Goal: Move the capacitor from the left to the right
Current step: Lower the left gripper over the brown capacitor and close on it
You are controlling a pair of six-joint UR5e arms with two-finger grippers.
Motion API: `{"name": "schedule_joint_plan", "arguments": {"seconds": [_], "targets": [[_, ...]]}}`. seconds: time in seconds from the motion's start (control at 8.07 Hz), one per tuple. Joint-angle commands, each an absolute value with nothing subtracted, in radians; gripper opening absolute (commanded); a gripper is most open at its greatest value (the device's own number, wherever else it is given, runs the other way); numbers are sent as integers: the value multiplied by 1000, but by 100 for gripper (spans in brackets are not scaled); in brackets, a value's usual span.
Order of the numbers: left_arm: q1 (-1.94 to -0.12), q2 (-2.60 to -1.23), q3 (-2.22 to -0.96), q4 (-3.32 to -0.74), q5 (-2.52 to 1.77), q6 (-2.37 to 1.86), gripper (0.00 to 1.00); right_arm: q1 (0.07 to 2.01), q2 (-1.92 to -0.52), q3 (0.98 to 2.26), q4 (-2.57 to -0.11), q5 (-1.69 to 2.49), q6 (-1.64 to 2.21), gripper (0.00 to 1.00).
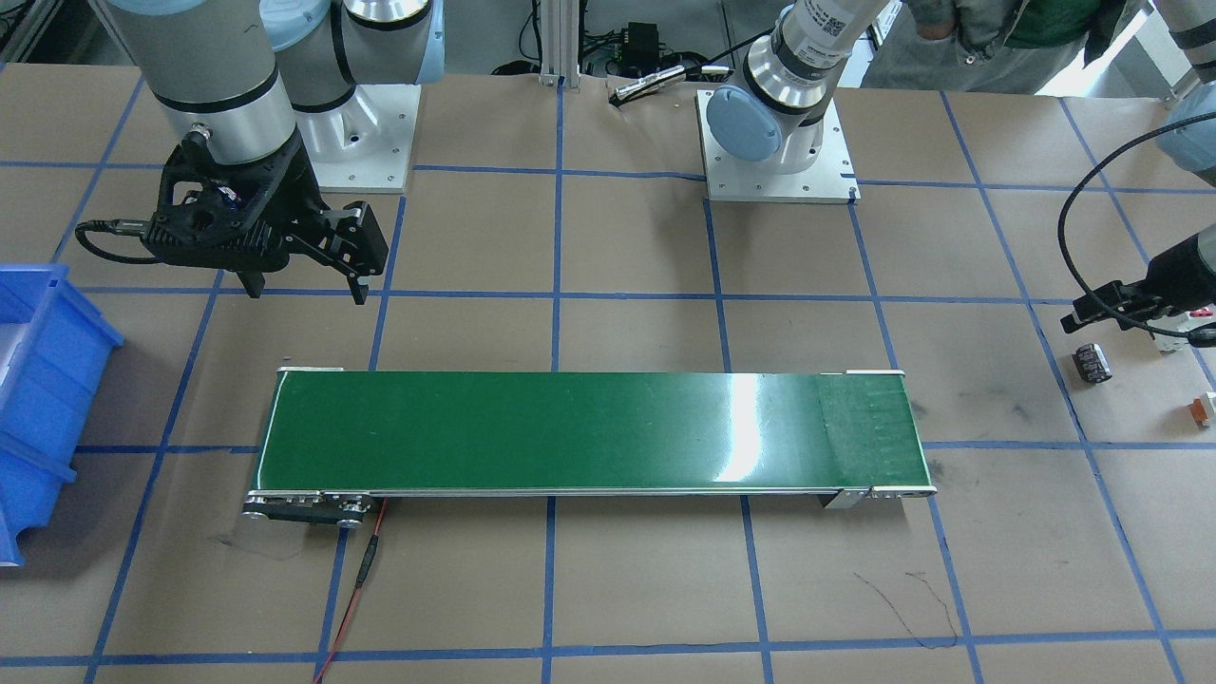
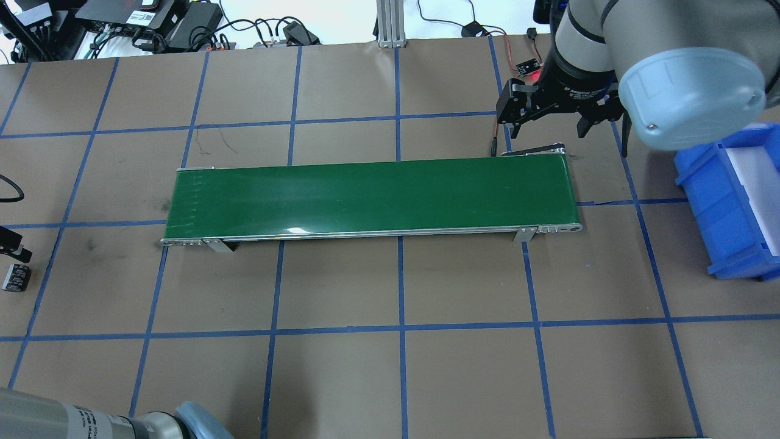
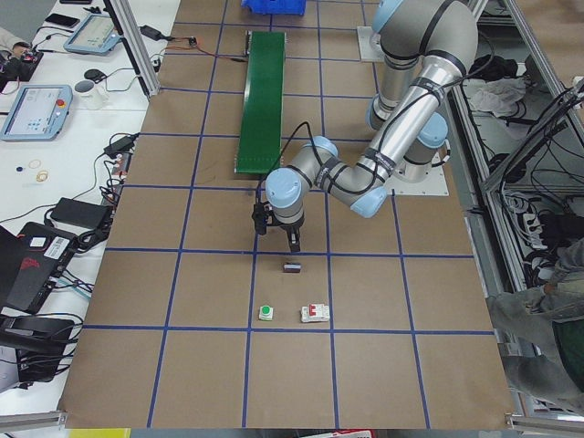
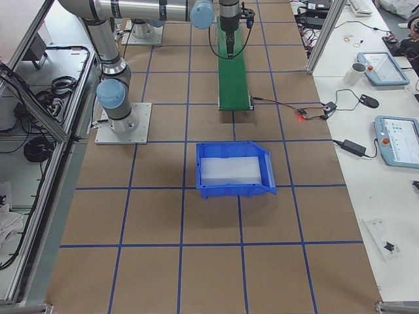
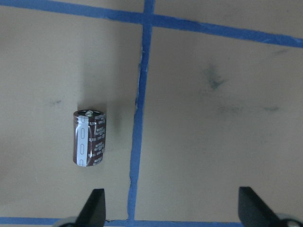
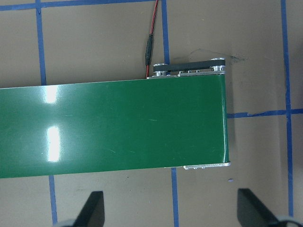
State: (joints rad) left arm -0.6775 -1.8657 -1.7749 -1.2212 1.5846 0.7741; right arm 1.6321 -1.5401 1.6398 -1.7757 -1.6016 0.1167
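The capacitor (image 5: 89, 138) is a stubby dark cylinder with pale grey markings. It lies on its side on the brown paper, also seen from the front (image 1: 1092, 363), from overhead (image 2: 15, 277) and from the left end (image 3: 293, 267). My left gripper (image 5: 173, 208) hovers open just short of it, and the capacitor sits ahead of the left fingertip (image 5: 96, 204), outside the gap. My right gripper (image 6: 171, 208) hangs open and empty over the right end of the green conveyor belt (image 6: 113, 127), and shows from the front (image 1: 304, 288) too.
The conveyor (image 2: 372, 198) runs across the table's middle, with a red wire (image 6: 152, 33) at its right end. A blue bin (image 2: 731, 201) stands beyond that end. A white breaker (image 3: 315, 313) and a green button (image 3: 265, 313) lie near the capacitor. A person (image 3: 547, 319) stands off the table.
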Motion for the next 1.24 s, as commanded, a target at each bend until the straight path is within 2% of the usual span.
{"name": "schedule_joint_plan", "arguments": {"seconds": [0.0,0.25,1.12], "targets": [[-669,-1917,-1773,-1108,1595,791,100,1632,-1540,1640,-1776,-1605,117,100],[-643,-1972,-1775,-1037,1594,804,100,1632,-1540,1640,-1776,-1603,118,100],[-643,-2028,-1776,-968,1592,830,100,1632,-1540,1640,-1778,-1600,120,100]]}}
